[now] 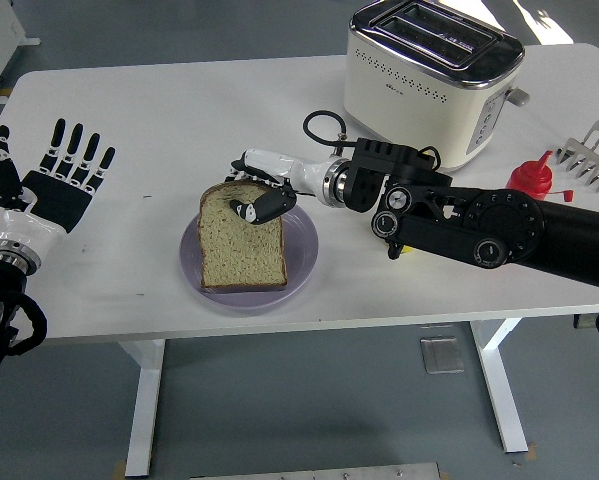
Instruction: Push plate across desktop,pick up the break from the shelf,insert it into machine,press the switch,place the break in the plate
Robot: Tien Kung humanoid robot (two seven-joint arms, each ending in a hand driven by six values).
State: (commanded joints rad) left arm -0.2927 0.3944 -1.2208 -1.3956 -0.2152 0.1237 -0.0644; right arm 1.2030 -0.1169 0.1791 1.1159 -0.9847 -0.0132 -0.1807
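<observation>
1. Our right hand (pixel 262 192) reaches in from the right over the white table (pixel 159 120), its fingers curled around the top edge of the slice of bread (pixel 241 240), thumb pressed on the slice's upper face.
2. The bread hangs down and toward us from that hand, its lower edge lying on the near part of the plate while the top edge sits in our grip.
3. The pale purple plate (pixel 304 250) lies directly beneath the right hand, its rim showing to the right of and below the slice.
4. Behind the right wrist, up and to the right of the hand, stands the cream toaster (pixel 429 75), both slots open on top; a black cable (pixel 324 122) loops up from our right wrist.
5. Farther right of the hand, past our forearm, we see a red bottle (pixel 532 177), and just beyond it a metal rack (pixel 594 155) at the table's edge.
6. A small yellow object (pixel 407 246) peeks out under our right forearm; we cannot tell what it is.
7. Our left hand (pixel 54 185) is well apart on the left side of the table, palm toward us, all fingers spread wide and upright, holding nothing.
</observation>
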